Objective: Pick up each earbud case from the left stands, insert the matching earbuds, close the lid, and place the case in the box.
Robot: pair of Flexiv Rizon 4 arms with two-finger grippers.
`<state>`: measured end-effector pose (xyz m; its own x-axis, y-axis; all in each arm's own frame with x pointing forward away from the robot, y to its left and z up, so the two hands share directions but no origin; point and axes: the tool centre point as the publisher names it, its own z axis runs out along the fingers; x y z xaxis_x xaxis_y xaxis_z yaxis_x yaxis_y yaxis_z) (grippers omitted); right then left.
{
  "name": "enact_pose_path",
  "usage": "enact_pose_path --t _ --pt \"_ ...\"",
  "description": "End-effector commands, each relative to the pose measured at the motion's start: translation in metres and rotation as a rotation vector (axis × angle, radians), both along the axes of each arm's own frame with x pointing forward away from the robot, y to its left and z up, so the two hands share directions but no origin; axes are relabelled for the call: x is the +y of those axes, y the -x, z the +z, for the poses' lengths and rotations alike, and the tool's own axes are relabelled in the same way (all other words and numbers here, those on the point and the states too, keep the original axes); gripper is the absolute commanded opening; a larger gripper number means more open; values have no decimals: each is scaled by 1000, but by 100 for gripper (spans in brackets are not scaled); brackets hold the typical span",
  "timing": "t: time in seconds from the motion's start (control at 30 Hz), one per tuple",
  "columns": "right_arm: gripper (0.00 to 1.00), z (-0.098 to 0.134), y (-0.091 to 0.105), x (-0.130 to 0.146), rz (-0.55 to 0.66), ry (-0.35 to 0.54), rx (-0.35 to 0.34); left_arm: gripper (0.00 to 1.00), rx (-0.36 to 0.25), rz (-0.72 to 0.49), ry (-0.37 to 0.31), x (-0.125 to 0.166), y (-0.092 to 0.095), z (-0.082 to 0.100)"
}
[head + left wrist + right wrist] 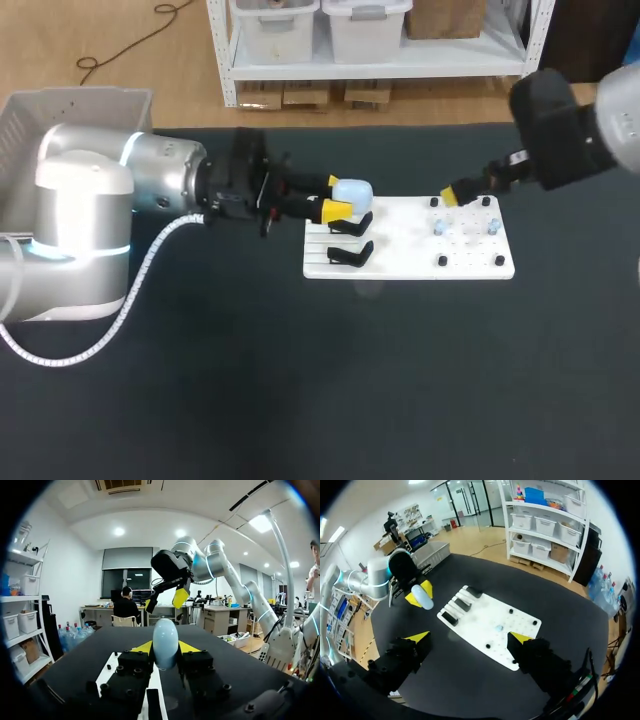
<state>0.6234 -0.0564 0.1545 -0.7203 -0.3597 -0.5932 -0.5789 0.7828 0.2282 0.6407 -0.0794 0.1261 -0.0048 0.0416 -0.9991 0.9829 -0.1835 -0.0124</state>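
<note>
- The white board (410,266) lies flat on the black table (300,400), its long edge facing the robot.
- Three black stands (350,253) show at the board's left end, one behind the other.
- The left gripper (334,196) comes in level from the left. Its yellow-tipped fingers pinch the pale blue earbud case (354,191) from two sides.
- The case is smooth and rounded. It is held clear of the table over the board's far left corner, just above the farthest stand.
- In the left wrist view the case (165,642) stands upright between the two yellow tips and sticks out ahead of them.
- Two small bluish earbuds (438,227) sit on the board's right half, well apart from each other, among black pegs (442,261).
- The right gripper (469,638) hangs above the board's far right part. Its fingers are spread wide, with nothing between them.
- The pale grey box (70,110) stands at the far left, behind the left arm (90,230).
</note>
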Motion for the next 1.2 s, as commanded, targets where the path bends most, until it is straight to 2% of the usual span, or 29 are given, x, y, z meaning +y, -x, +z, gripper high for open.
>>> enact_pose_path --t 0.03,0.53,1.2 --pt "100 -8 -1 19 -53 85 -17 0 2 -21 1 -1 -4 -2" --pt "100 -8 15 53 -1 98 -3 0 -21 -4 -2 -1 -3 -3" --pt "100 -16 -3 77 1 83 37 0 -13 47 9 -2 -3 -6"
